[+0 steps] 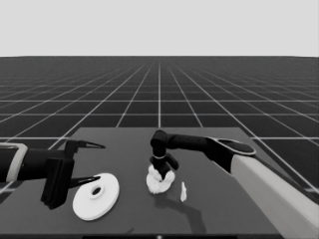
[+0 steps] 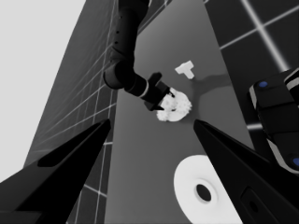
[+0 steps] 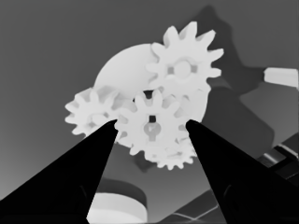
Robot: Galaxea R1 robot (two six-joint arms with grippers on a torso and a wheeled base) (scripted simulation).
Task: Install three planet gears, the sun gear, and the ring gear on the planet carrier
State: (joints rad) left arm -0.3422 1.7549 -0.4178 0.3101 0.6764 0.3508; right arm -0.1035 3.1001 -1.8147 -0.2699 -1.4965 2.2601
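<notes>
At mid-table, your right end effector (image 3: 152, 128) sits open around the sun gear (image 3: 152, 125) among the planet gears (image 3: 186, 67) — teeth may jam if misaligned. The left end effector (image 1: 85, 162) waits spread apart beside the larger round part (image 1: 96, 196).

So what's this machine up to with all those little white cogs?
The right claw is down at mid-table over the smaller round part, its fingers either side of the centre gear. Three more gears sit around that one on the round part. The larger round part lies untouched nearer the left claw, which waits open at the table's left end. A thin white piece lies beside the gear cluster.
</notes>
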